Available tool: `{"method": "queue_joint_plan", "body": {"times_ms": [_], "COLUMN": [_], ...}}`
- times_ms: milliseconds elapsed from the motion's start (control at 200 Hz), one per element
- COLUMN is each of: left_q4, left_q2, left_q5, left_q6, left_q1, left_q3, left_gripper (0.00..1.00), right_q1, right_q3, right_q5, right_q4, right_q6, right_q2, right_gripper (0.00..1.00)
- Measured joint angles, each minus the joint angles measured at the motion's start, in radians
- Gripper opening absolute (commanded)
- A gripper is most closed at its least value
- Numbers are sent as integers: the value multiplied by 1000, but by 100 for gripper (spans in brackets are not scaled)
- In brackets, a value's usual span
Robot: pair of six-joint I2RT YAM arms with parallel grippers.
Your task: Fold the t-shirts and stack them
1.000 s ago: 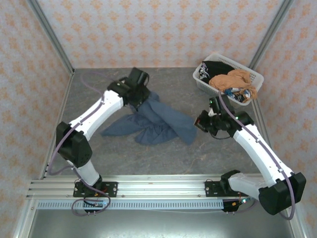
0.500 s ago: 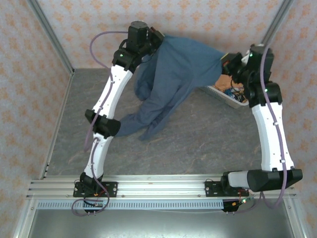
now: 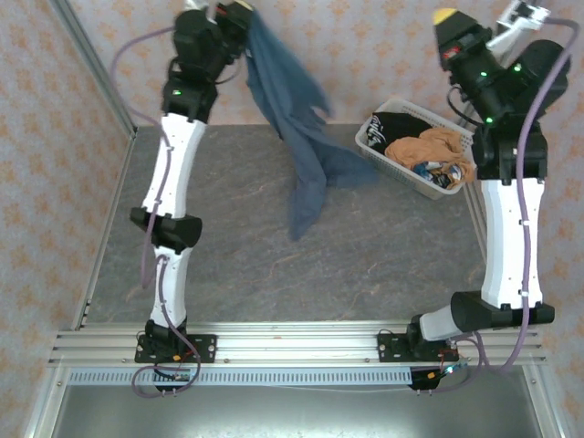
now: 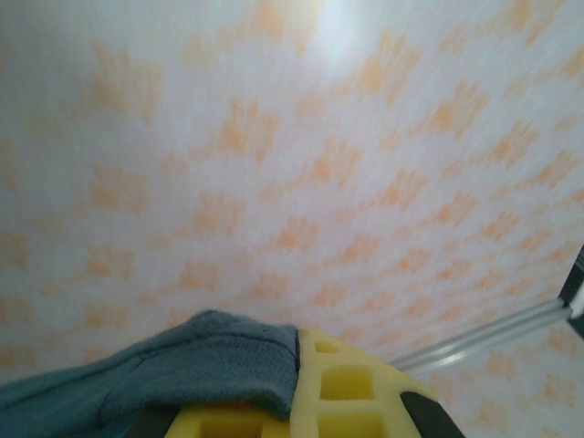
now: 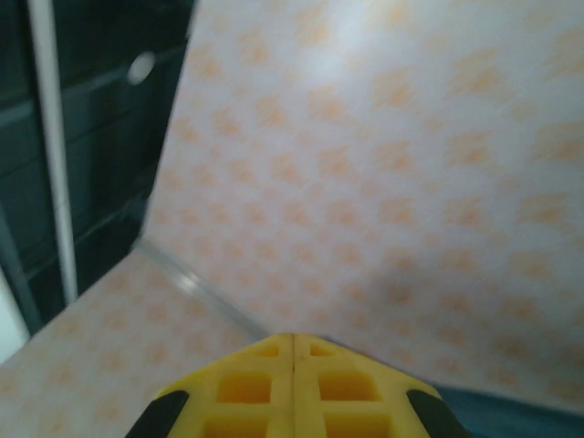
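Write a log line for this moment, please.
left gripper: shut on slate-blue t-shirt, aloft | right gripper: shut, empty | basket: black t-shirt and orange t-shirt inside

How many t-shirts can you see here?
3. A dusty slate-blue cloth t-shirt hangs from the raised left gripper; a black one with white print and an orange-tan one lie in the white plastic lattice basket, which may hide more beneath.

The left gripper is high at the far left, closed on the upper end of a shirt that hangs down and rightward over the middle of the table. The basket sits at the table's far right, beside the hanging shirt. Inside it, a second shirt lies left of a third shirt. The right gripper is high above the basket, closed on nothing.
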Motion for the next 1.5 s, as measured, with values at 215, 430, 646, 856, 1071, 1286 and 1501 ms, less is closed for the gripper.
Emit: {"method": "queue_joint_plan", "body": {"times_ms": [215,430,646,856,1071,1286,1501], "left_q4": [-116,-35,-19,-1,-160,-456,-634], "left_q2": [-318,-703,-868,-1004,-1315,-1726,-1823], "left_q5": [-12,7,40,126,165,50,-106], "left_q6": [210,281,238,252,281,248,126], "left_q1": [82,58,14,-206,-346,-348,-348], "left_q3": [-375,-1276,-1762,-1875,-2138,-2175,-2206], "left_gripper": [0,0,0,0,0,0,0], "right_q1": [335,395,397,403,426,481,516], "right_q3": [-164,-654,-845,-824,-631,-346,-47], "right_q5": [-2,94,155,178,180,193,226], "right_q4": [-89,-119,-157,-139,-109,-85,-80], "right_q6": [-146,-160,-112,-59,-33,-10,29], "right_q2": [31,2,43,202,449,677,939], "right_gripper": [0,0,5,35,59,67,64]}}
